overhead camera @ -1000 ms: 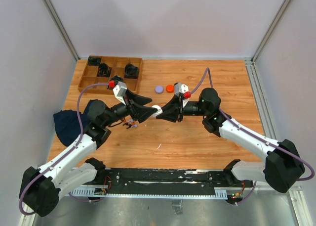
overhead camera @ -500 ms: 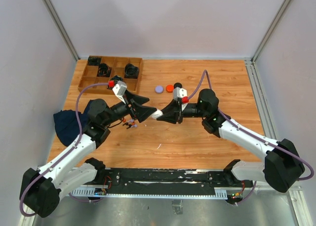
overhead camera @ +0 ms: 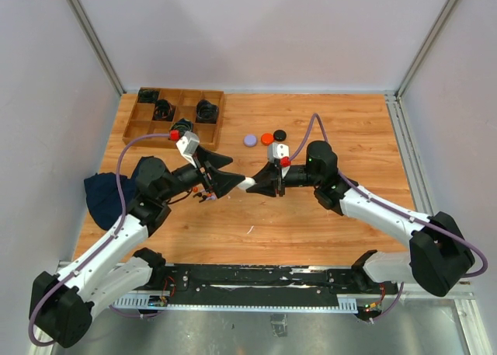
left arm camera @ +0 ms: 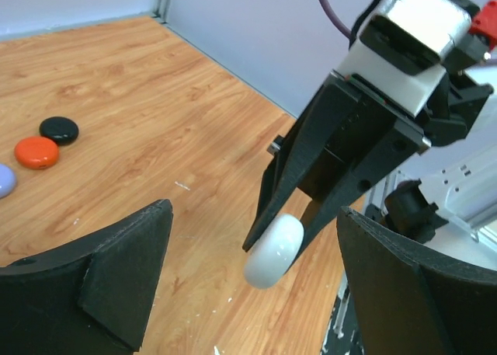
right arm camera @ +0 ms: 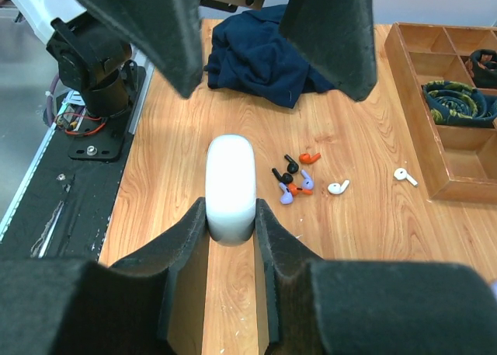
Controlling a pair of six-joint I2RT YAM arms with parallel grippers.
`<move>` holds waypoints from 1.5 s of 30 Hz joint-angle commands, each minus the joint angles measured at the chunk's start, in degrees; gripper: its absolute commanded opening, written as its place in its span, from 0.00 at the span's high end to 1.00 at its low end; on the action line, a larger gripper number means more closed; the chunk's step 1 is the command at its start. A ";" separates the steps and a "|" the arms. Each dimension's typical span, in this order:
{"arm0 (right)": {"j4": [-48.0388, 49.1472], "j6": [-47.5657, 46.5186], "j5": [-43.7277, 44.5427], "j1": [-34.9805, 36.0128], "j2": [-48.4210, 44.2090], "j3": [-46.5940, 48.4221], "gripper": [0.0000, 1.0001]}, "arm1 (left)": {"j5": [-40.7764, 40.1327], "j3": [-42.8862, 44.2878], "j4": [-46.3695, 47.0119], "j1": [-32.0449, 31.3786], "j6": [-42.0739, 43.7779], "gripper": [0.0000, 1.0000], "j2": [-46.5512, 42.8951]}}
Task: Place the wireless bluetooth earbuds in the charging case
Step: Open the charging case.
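While the right gripper (right arm camera: pixel 231 211) is closed on the white charging case (right arm camera: pixel 231 184), the left gripper (left arm camera: pixel 256 211) stands wide open and holds nothing.

Right gripper: in the right wrist view its two fingers press against the flat sides of the case. The case sits on edge at the centre of the frame and is raised above the table (overhead camera: pixel 349 122). From this angle it looks closed.

Left gripper: in the left wrist view its fingers (left arm camera: pixel 124 277) sit at the lower left and lower right of the frame, with the case in the gap between them. Neither finger touches the case. In the top view the two grippers meet nose to nose just left of centre.

Task items: the wireless bluetooth earbuds (right arm camera: pixel 293 182) lie loose on the table, none in the case. Orange, black and purple buds form a tight cluster right of centre in the right wrist view, with one white bud just beside them. A second white bud (right arm camera: pixel 404 175) lies apart, near the wall of the wooden tray (overhead camera: pixel 138 130).

Other items: three round cases, purple (overhead camera: pixel 249 140), orange (overhead camera: pixel 266 138) and black (overhead camera: pixel 279 134), sit in a row above centre in the top view. Rolled-up cloths (right arm camera: pixel 458 99) lie in the tray compartments. A dark blue cloth (overhead camera: pixel 105 196) lies at the left edge of the table.
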 commanded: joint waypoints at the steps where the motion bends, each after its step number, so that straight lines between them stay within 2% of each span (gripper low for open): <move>1: 0.36 0.12 -1.18 0.16 -0.07 0.86 0.99 | 4.87 -2.01 0.81 0.41 4.28 0.07 -0.91; 3: -0.06 0.84 -1.07 0.15 -0.27 1.14 0.99 | 5.93 -2.50 0.62 0.37 5.37 0.02 -0.83; 5: -0.67 1.18 -1.07 0.19 -0.71 1.46 0.99 | 6.25 -2.90 0.42 0.33 6.70 0.01 -0.80; 24: -0.32 0.20 -1.67 0.17 -3.10 0.68 0.99 | 2.13 -3.16 0.29 -0.20 10.29 0.01 4.53; 35: -1.47 -2.26 -2.47 0.25 -3.80 -0.13 0.99 | -9.26 -0.23 -5.21 -0.12 9.33 0.01 0.89; 45: -2.54 -3.19 -1.83 0.27 -4.29 -0.03 0.99 | -9.05 1.15 -5.28 -0.11 8.21 0.01 0.47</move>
